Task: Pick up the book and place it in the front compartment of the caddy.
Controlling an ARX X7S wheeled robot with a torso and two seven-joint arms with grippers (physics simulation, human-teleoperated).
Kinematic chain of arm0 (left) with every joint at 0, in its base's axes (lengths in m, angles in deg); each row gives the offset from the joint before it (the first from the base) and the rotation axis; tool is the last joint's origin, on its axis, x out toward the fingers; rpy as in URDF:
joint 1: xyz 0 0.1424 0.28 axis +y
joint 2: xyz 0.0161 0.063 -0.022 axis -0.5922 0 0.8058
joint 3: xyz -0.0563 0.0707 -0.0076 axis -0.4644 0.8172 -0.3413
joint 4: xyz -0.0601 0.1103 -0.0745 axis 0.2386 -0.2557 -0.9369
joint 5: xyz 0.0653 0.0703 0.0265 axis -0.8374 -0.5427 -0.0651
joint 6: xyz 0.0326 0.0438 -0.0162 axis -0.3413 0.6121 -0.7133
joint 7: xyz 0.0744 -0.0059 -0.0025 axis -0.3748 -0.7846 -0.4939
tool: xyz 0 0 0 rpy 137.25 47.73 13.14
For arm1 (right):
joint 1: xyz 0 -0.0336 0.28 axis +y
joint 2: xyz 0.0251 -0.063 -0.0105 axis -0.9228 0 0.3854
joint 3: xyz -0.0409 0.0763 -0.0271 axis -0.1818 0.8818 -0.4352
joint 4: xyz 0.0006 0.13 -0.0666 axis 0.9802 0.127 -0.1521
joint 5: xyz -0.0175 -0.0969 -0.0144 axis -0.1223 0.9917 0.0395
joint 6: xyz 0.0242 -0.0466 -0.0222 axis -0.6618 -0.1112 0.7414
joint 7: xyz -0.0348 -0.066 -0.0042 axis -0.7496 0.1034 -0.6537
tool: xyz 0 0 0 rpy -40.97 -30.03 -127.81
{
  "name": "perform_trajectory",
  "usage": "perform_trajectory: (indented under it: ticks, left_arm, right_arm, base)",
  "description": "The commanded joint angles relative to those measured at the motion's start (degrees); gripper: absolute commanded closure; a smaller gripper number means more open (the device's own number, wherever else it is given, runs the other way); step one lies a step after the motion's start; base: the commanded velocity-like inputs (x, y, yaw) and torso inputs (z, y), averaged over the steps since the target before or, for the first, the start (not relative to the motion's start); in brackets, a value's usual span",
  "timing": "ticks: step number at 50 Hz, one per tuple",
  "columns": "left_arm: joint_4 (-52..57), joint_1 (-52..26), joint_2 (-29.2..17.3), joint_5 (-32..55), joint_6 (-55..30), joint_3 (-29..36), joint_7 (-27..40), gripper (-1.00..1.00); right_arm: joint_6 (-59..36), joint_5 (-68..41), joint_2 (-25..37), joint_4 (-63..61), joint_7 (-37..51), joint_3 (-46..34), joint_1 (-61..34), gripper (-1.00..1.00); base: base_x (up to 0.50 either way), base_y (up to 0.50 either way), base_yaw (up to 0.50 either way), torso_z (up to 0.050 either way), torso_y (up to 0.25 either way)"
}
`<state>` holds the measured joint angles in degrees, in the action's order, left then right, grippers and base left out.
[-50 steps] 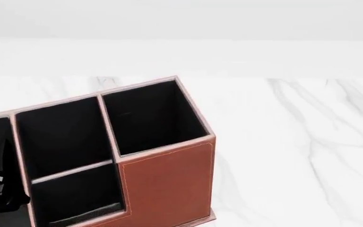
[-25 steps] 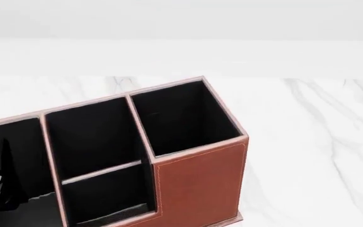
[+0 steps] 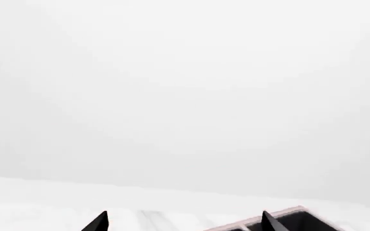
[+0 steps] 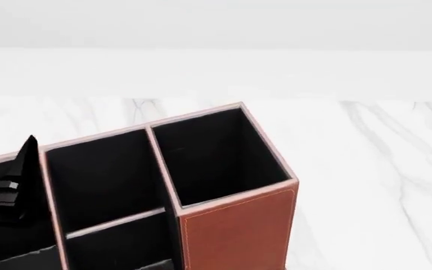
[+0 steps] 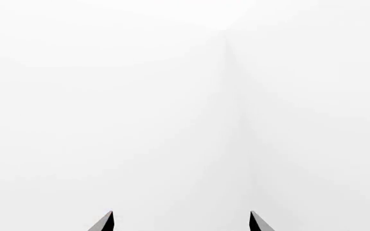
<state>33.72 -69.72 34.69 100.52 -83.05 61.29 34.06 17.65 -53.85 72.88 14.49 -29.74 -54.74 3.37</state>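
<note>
caddy (image 4: 235, 230) upright on worktop (image 4: 381, 169) | left gripper (image 3: 183, 222) spread, above caddy's left end | right gripper (image 5: 180, 222) spread, facing blank white

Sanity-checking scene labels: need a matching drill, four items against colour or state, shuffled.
Column one:
1. caddy outer wall
2. tall end section
3. table
4. right gripper

Column two:
a. black inside
b. open, facing blank white
c. reddish-brown
d. white with grey veins

Pairs: 1-c, 2-a, 3-d, 4-b
</note>
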Motion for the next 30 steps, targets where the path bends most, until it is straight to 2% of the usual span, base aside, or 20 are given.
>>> perform_trajectory:
  ticks: [1, 3, 5, 12, 20, 30]
  left_arm:
    - [-0.37, -14.30, -5.64, 16.48, -18.17, 3.13, -4.99, -1.00]
    - [-0.68, -17.66, -7.74, 21.86, -23.41, 4.31, -7.31, -1.00]
    - [-1.37, -19.70, -8.25, 29.08, -26.98, 2.55, -7.74, -1.00]
    - [-4.89, -26.77, -10.04, 40.43, -37.07, 3.48, -4.17, -1.00]
    - [-1.49, -26.31, -13.21, 39.25, -39.34, 9.22, -11.72, -1.00]
    - [1.42, -24.10, -13.17, 39.14, -41.99, 14.40, -11.50, -1.00]
  right_arm:
    - [0.77, -0.11, 0.19, 0.66, 0.10, -0.71, -0.15, -1.00]
    - [1.04, -0.10, 0.11, 0.43, 0.17, -0.79, -0.01, -1.00]
    - [1.27, 0.15, 0.04, 0.64, 0.23, -0.98, -0.10, -1.00]
    - [2.09, 0.52, -0.14, 1.02, 0.31, -1.65, -0.07, -1.00]
    - [3.33, 0.50, -0.36, 1.24, 0.52, -1.75, 0.41, -1.00]
    - [4.19, 0.56, -0.40, 1.20, 0.84, -2.06, 0.79, -1.00]
  base:
    - [0.00, 0.00, 0.00, 0.000, 0.000]
    - [0.00, 0.00, 0.00, 0.000, 0.000]
    - [0.00, 0.00, 0.00, 0.000, 0.000]
    - [0.00, 0.00, 0.00, 0.000, 0.000]
    - [0.00, 0.00, 0.00, 0.000, 0.000]
    - [0.00, 0.00, 0.00, 0.000, 0.000]
